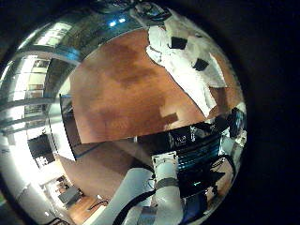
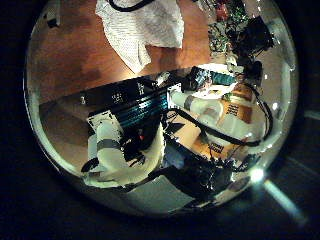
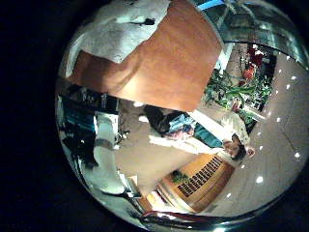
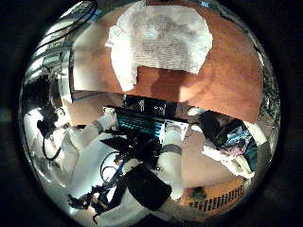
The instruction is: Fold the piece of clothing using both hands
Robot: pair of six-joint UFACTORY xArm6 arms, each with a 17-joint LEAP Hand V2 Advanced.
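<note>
Garment lies rumpled near the table edge, folding seemingly incomplete; neither hand's finger state can be told

so from the right palm's thumb-side camera you get a light, finely checked piece of clothing lying rumpled but mostly spread flat on a brown wooden table, one corner reaching close to the table's edge. Beyond that edge: two white robot arms and dark equipment
</note>
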